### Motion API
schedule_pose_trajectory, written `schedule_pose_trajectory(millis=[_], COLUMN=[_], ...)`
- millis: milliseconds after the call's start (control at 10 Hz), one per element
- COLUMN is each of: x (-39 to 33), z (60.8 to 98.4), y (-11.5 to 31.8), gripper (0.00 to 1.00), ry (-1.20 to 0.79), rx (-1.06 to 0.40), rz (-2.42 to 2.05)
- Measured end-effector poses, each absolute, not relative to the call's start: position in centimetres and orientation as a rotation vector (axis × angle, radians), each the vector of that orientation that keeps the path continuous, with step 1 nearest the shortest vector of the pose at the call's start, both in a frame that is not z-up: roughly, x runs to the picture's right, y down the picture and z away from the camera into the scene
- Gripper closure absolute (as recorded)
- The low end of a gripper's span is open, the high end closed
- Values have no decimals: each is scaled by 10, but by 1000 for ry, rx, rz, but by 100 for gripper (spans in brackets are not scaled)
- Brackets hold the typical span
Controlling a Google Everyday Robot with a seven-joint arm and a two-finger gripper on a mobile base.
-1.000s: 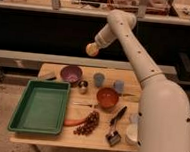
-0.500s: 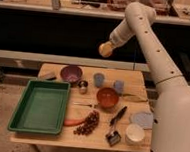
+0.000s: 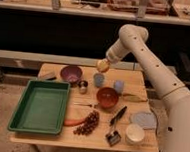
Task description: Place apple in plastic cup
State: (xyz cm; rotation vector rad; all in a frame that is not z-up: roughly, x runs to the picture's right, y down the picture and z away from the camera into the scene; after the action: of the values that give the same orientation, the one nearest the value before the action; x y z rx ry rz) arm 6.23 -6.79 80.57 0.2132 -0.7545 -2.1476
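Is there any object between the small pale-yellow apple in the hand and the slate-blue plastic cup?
Nothing visible. The hand, shut on the small round pale-yellow apple, hangs just above the slate-blue plastic cup on the wooden table, and the cup's mouth appears uncovered.

Gripper (image 3: 105, 64) holding apple (image 3: 103, 66) above plastic cup (image 3: 98, 80).

Pale-yellow apple (image 3: 103, 65), slate-blue plastic cup (image 3: 98, 80), green tray (image 3: 20, 107), white gripper (image 3: 106, 63).
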Motion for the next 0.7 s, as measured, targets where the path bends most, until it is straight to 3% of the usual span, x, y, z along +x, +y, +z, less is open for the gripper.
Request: schedule_pose_trajectory(millis=[700], x=[51], z=[842], y=[-52], gripper=[65], ry=[-736], rx=[173], rz=[-2095])
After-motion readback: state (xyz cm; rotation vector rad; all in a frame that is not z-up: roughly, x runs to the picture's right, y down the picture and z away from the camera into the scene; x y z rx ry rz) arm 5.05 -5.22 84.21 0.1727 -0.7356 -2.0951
